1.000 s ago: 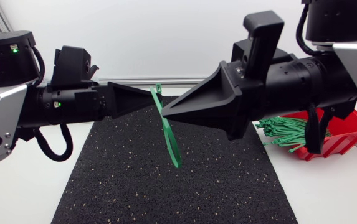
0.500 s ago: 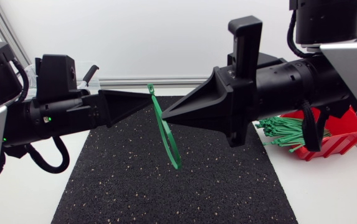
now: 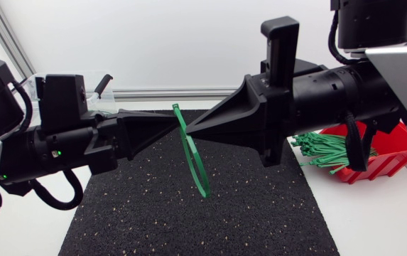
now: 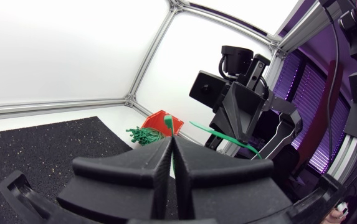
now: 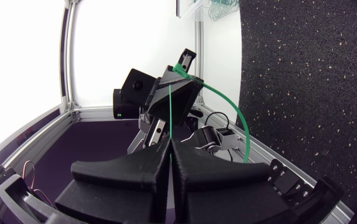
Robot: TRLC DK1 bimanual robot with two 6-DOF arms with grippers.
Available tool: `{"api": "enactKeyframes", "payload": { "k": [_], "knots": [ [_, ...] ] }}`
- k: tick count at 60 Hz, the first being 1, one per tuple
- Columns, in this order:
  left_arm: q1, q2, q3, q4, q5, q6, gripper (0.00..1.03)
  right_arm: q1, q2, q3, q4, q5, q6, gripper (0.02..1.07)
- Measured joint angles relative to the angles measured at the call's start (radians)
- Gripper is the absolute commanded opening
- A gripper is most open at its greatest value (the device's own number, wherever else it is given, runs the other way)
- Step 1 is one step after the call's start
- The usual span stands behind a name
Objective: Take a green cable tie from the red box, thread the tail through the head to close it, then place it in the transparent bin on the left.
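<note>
A green cable tie [image 3: 197, 167] hangs as a narrow loop above the black mat [image 3: 153, 220], a short end poking up over the fingertips. My left gripper [image 3: 173, 122] and right gripper [image 3: 189, 130] meet tip to tip at the loop's upper part, each shut on the tie. In the left wrist view a green bit [image 4: 167, 122] shows at my left fingertips, and the strap runs to the right gripper [image 4: 240, 121]. In the right wrist view a straight strand [image 5: 169, 115] leads from my fingers to the left gripper [image 5: 173, 93]. The red box [image 3: 388, 160] sits at the right.
A bundle of green ties [image 3: 322, 152] spills from the red box's left side, also seen past my left fingers [image 4: 142, 133]. The transparent bin [image 3: 98, 99] stands at the back left, partly hidden behind my left arm. Both arms hover over the mat's far half.
My left arm has swung lower and its gripper has edged right. The right arm rolled and shifted left early on, then held. The tie stayed pinched and moved slightly with them.
</note>
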Motion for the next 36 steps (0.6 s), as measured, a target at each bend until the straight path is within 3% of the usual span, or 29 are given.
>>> {"api": "enactKeyframes", "payload": {
  "k": [36],
  "knots": [
    [-0.013, -0.024, -0.002, -0.004, -0.008, 0.0, 0.04, -0.001, 0.0, 0.0, 0.001, 0.0, 0.0, 0.08]
  ]
}}
